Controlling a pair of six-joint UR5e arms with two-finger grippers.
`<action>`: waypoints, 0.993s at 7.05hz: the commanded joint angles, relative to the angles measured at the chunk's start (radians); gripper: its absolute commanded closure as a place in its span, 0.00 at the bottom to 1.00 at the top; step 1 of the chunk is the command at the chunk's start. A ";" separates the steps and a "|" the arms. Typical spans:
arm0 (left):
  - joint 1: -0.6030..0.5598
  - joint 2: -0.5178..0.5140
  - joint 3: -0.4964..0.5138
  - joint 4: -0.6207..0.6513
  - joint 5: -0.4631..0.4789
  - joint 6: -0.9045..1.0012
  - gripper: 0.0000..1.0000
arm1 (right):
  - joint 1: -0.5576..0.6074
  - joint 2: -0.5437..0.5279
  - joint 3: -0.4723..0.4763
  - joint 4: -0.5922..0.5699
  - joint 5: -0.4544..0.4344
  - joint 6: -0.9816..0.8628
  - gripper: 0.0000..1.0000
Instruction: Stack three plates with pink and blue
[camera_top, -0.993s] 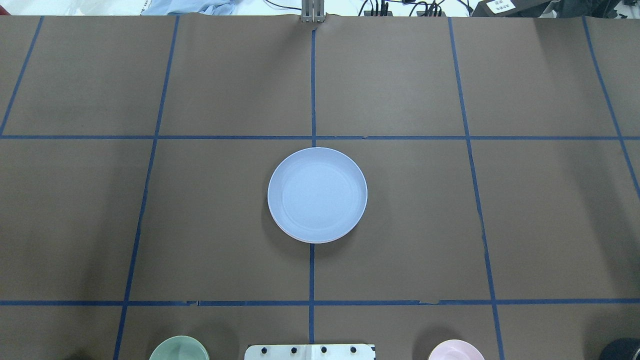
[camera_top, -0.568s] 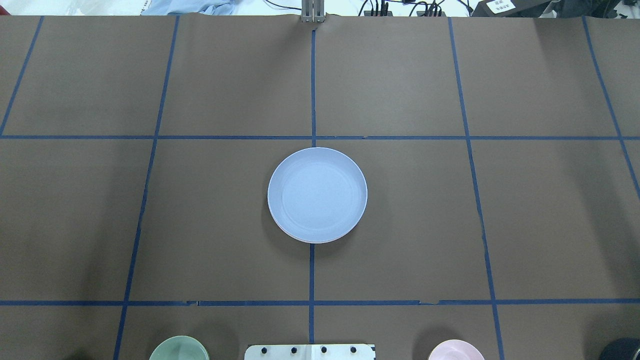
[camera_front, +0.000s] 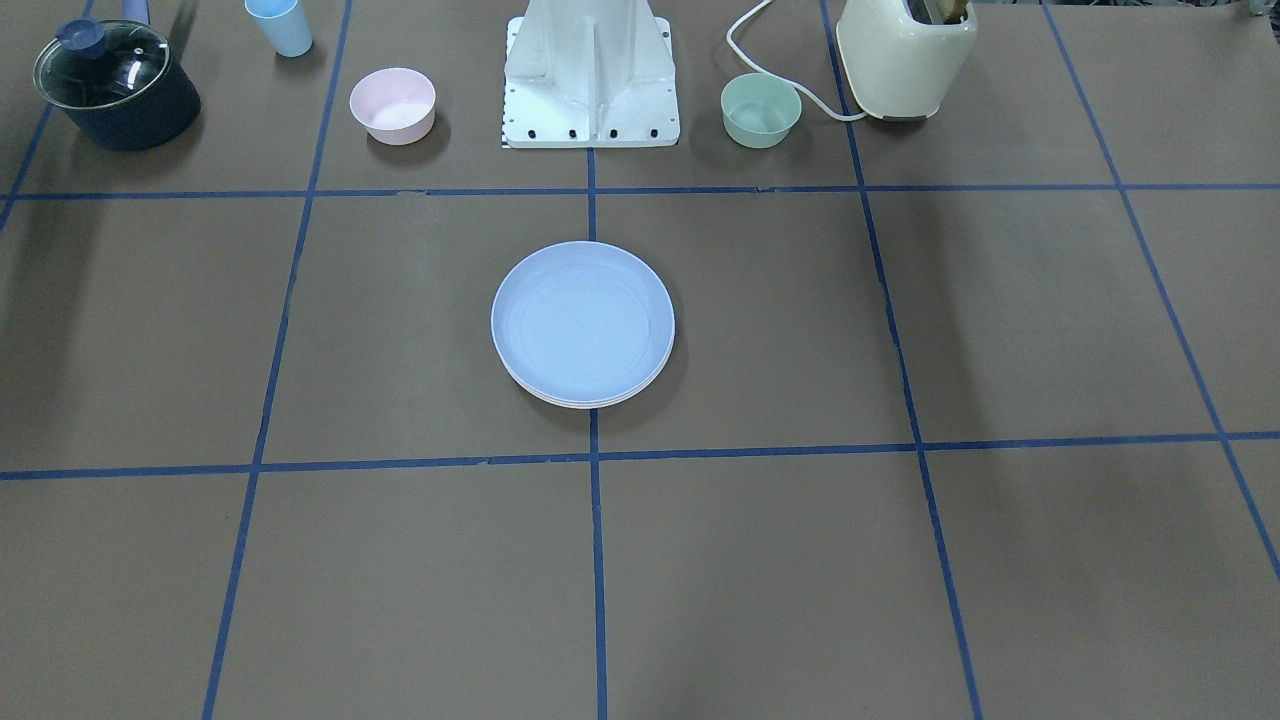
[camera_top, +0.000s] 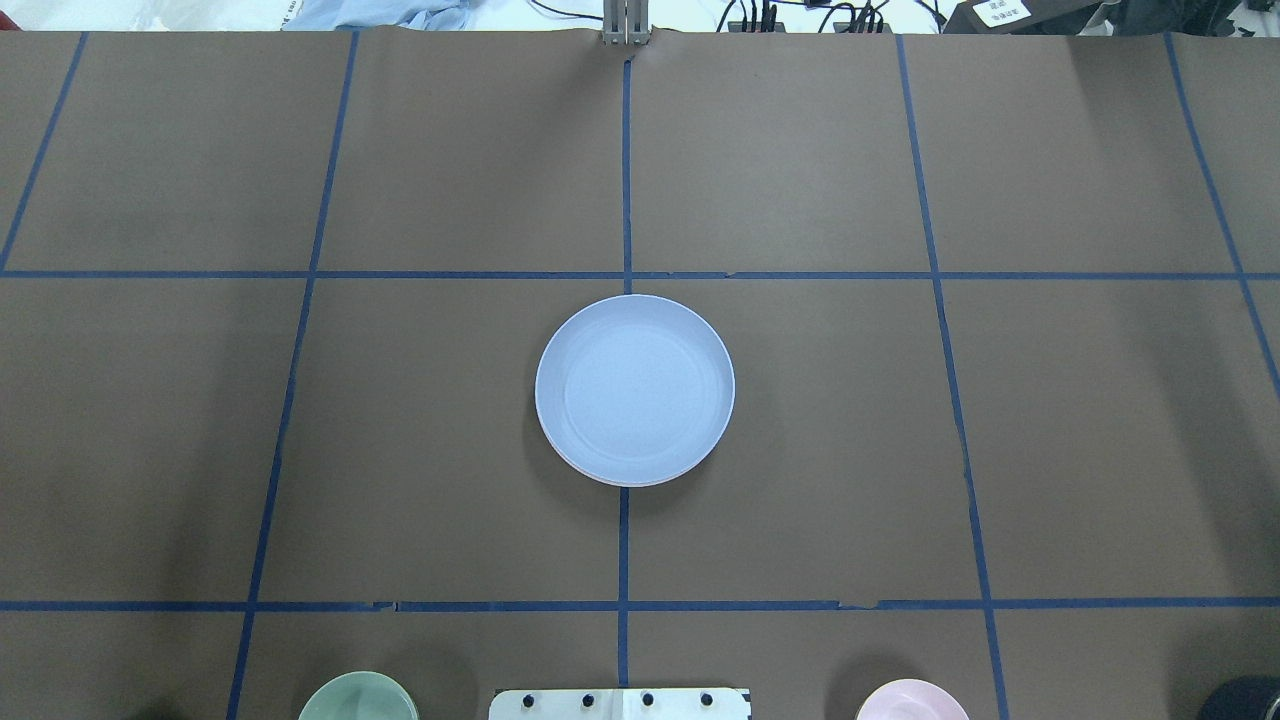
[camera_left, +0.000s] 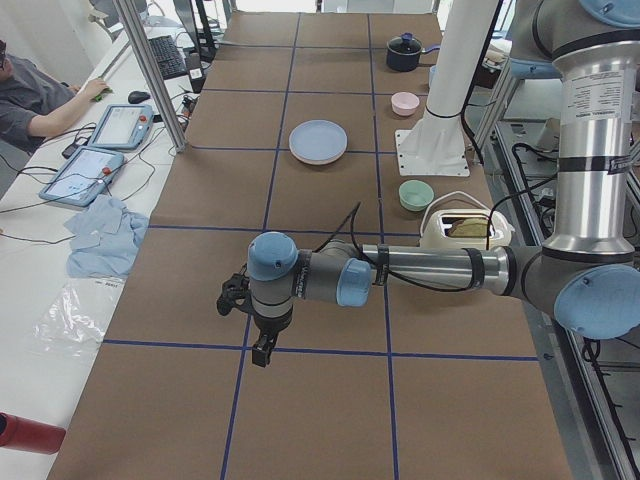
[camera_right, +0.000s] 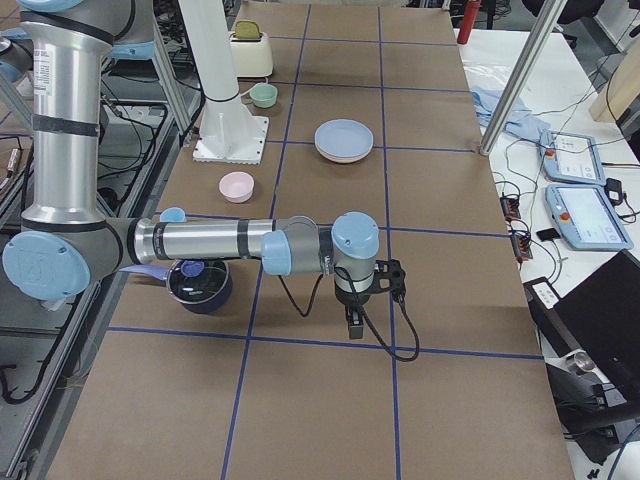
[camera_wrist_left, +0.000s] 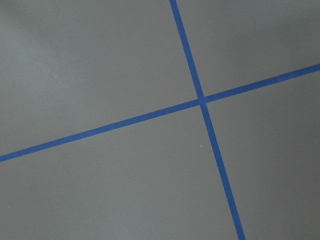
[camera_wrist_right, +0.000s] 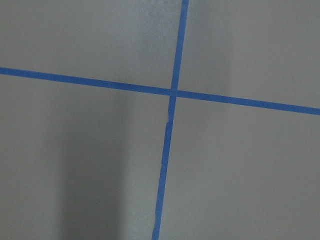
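Observation:
A light blue plate lies on top of a stack at the table's middle, also in the overhead view. Thin rims of plates under it show at its near edge, pale pink and cream; their colours are hard to tell apart. My left gripper hangs over a tape crossing far from the stack, towards the table's left end. My right gripper hangs likewise towards the right end. Both show only in the side views, so I cannot tell whether they are open or shut. The wrist views show only brown cover and blue tape.
Along the robot's side stand a small pink bowl, a small green bowl, a cream toaster, a dark lidded pot, a blue cup and the white base.

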 joint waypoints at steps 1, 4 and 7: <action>0.000 0.001 0.000 0.001 -0.001 0.000 0.00 | 0.000 -0.001 0.000 -0.001 0.001 0.002 0.00; 0.000 0.026 0.003 -0.001 -0.001 0.000 0.00 | 0.000 -0.001 0.000 -0.001 0.001 0.002 0.00; 0.000 0.026 0.005 -0.002 -0.001 0.000 0.00 | 0.000 -0.001 0.000 -0.001 0.001 0.002 0.00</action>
